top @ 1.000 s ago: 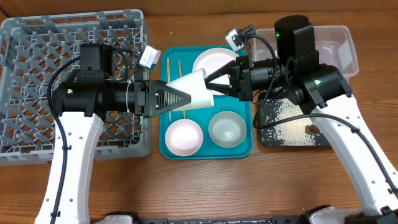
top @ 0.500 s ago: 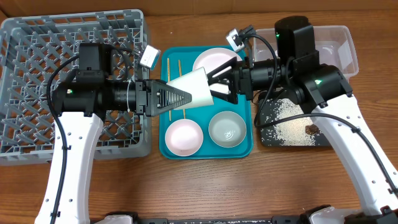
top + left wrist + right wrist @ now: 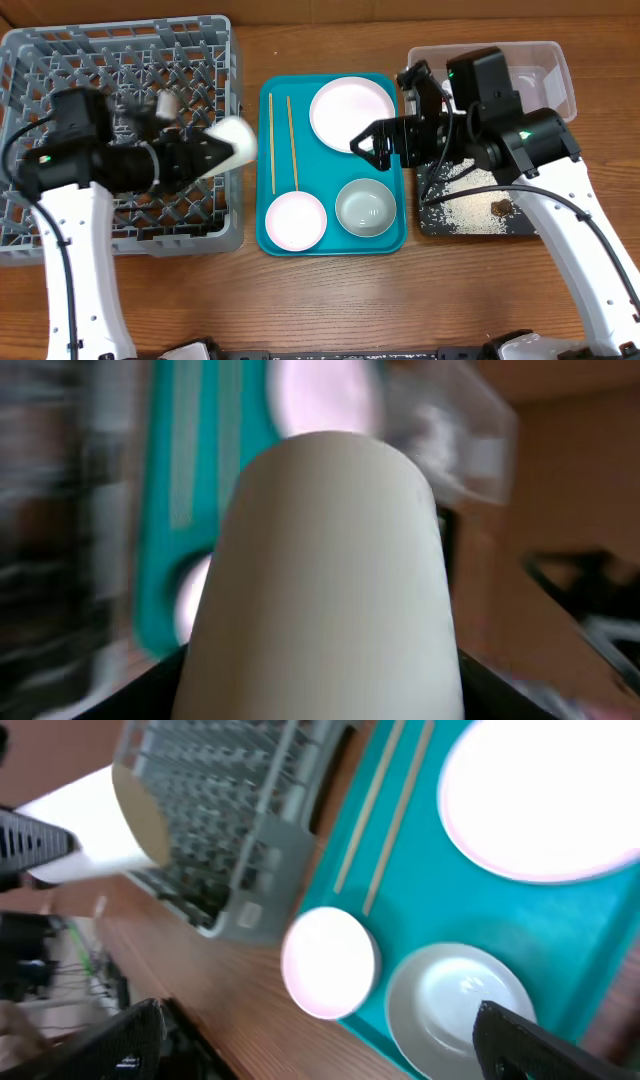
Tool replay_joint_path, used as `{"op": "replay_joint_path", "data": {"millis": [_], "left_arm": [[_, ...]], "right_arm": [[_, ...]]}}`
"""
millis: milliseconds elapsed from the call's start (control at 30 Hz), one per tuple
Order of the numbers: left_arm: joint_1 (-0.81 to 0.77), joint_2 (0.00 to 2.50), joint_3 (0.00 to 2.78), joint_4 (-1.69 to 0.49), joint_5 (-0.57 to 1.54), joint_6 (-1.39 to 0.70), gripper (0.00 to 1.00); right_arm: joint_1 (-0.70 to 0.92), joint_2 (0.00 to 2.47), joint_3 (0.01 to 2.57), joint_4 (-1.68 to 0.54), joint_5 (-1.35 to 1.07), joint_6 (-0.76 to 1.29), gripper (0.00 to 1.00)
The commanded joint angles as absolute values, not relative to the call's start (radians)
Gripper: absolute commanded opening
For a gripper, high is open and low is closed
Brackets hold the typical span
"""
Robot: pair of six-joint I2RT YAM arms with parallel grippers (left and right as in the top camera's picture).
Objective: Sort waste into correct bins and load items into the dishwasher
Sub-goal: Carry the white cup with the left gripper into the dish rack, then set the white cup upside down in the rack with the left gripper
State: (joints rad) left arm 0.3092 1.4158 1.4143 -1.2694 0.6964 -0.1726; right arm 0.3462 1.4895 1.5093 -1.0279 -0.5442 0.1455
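Currently, the small white cup is being gripped by the left claw, whose fingers are clamped on its body. It is being held on its side in the air over the right wall of the grey dish rack, which is sitting at the far left corner of the tabletop. The right claw is being held with its fingers spread wide apart and nothing between them, above the teal tray in the middle of the tabletop.

On that tray, the large plate is lying toward the far edge, the 2 chopsticks are lying parallel on the side toward the left edge, and the small pink dish and grey-green bowl are sitting side by side toward the near edge.

The clear tub is standing at the far right corner. The black tray, speckled with white grains and bearing 1 brown lump, is lying just beside it on the side toward the near edge.
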Motion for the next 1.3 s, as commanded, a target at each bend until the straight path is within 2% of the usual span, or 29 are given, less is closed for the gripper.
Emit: {"op": "replay_joint_path", "data": {"millis": [0, 67, 133, 167, 333, 500, 867, 1000, 1067, 1133, 1267], "left_arm": [[0.371, 1.405, 1.42, -1.313, 0.333, -0.3, 0.64], [0.411, 1.405, 1.42, -1.345, 0.213, -0.339, 0.64], [0.449, 1.405, 1.42, -1.371, 0.088, -0.381, 0.69], [0.466, 1.405, 1.42, -1.38, 0.055, -0.392, 0.73], [0.559, 1.41, 1.42, -1.36, -0.009, -0.39, 0.76], [0.62, 1.441, 1.42, -1.301, -0.002, -0.396, 0.75], [0.616, 1.511, 1.422, -1.271, 0.118, -0.359, 0.72], [0.61, 1.488, 1.422, -1.264, 0.264, -0.276, 0.63], [0.597, 1.47, 1.422, -1.267, 0.291, -0.228, 0.61], [0.579, 1.456, 1.422, -1.266, 0.237, -0.226, 0.62], [0.557, 1.458, 1.421, -1.225, 0.045, -0.341, 0.49]], "right_arm": [[0.348, 1.482, 1.521, -1.038, -0.479, 0.141, 1.0], [0.348, 1.482, 1.518, -1.039, -0.479, 0.141, 1.0], [0.348, 1.482, 1.518, -1.037, -0.479, 0.141, 1.0], [0.348, 1.482, 1.518, -1.037, -0.479, 0.141, 1.0], [0.348, 1.482, 1.518, -1.037, -0.479, 0.141, 1.0], [0.348, 1.482, 1.518, -1.038, -0.479, 0.142, 1.0], [0.348, 1.482, 1.518, -1.044, -0.479, 0.142, 1.0], [0.348, 1.482, 1.518, -1.05, -0.479, 0.141, 1.0], [0.348, 1.482, 1.518, -1.049, -0.479, 0.141, 1.0], [0.348, 1.482, 1.518, -1.044, -0.479, 0.141, 1.0], [0.348, 1.482, 1.518, -1.039, -0.479, 0.142, 1.0]]}}
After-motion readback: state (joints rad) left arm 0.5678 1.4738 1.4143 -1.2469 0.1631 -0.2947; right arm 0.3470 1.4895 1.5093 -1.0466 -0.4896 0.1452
